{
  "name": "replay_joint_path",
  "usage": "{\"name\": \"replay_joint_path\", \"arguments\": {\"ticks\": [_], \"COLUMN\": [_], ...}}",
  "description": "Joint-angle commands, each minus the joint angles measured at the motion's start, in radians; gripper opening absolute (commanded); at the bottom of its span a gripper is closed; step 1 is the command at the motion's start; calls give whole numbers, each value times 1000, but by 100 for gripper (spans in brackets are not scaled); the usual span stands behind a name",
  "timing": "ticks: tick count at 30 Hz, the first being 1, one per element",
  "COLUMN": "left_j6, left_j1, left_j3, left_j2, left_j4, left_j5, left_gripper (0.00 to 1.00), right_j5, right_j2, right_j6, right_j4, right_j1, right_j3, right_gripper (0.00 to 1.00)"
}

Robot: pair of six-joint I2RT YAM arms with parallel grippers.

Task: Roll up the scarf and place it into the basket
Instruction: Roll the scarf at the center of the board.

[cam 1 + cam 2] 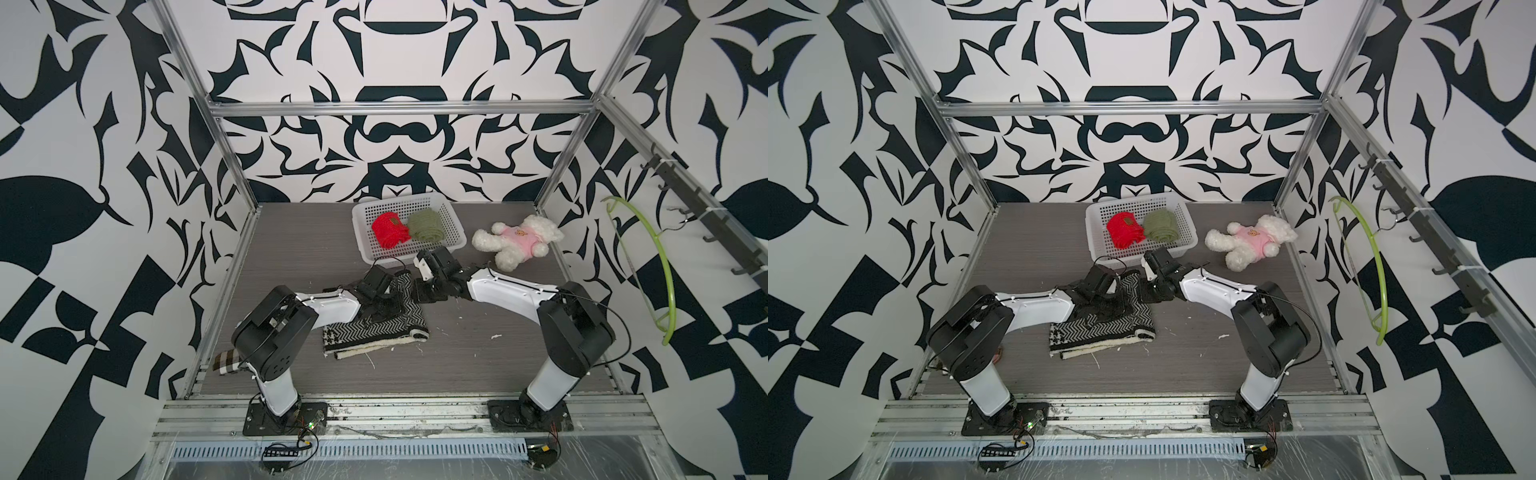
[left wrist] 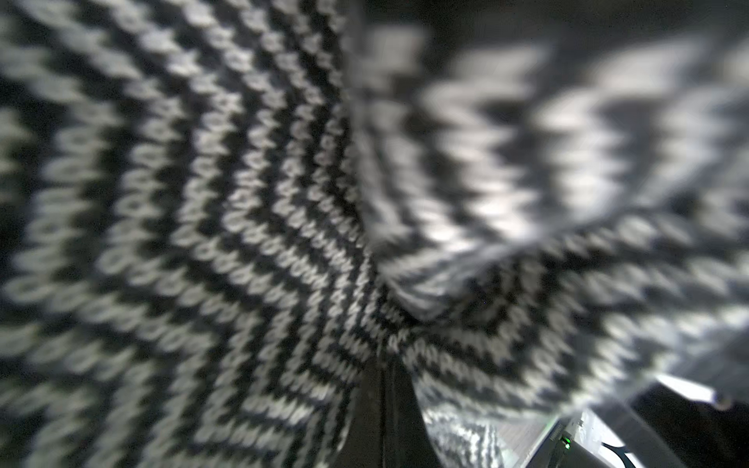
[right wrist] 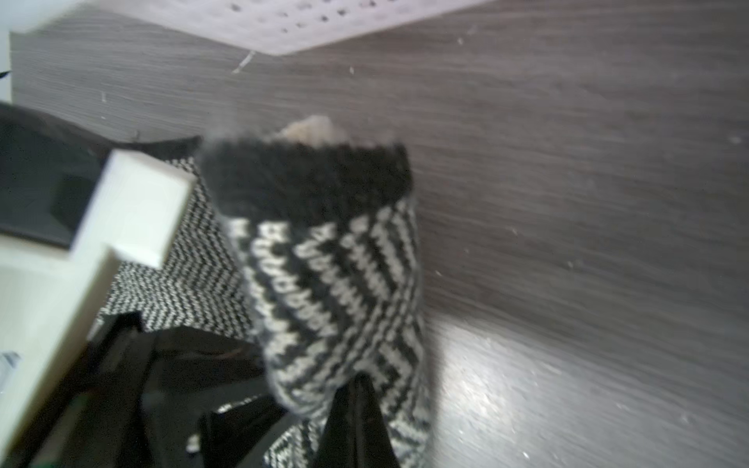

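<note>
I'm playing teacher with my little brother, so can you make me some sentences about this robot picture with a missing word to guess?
The basket holds ___ rolled scarves, a red one and a green one.
The plush bear beside the basket wears a ___ shirt.
The left gripper and the right gripper are both shut on the zigzag scarf, which is black and ___.
Missing words: two, pink, white.
</note>
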Motion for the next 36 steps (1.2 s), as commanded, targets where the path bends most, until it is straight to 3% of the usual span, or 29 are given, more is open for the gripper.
{"name": "replay_joint_path", "arguments": {"ticks": [1, 9, 16, 27, 32, 36], "left_j6": [13, 11, 3, -18, 1, 55], "left_j1": [5, -2, -32, -99, -86, -40], "left_j3": [-21, -56, -92, -115, -115, -59], "left_j2": [6, -28, -114, -211, -210, -173], "left_j4": [-47, -43, -71, -142, -163, -184], "left_j5": [6, -2, -29, -74, -126, -95], "left_gripper": [0, 0, 0, 0, 0, 0], "right_j5": [-47, -111, -91, -46, -39, -15], "right_j2": [14, 170, 265, 276, 232, 178], "right_j6": [-32, -43, -49, -53, -45, -44], "right_j4": [21, 14, 21, 20, 31, 18], "right_j1": [10, 16, 13, 8, 12, 16], "right_j3": [64, 193, 228, 189, 149, 125], "right_gripper": [0, 0, 0, 0, 0, 0]}}
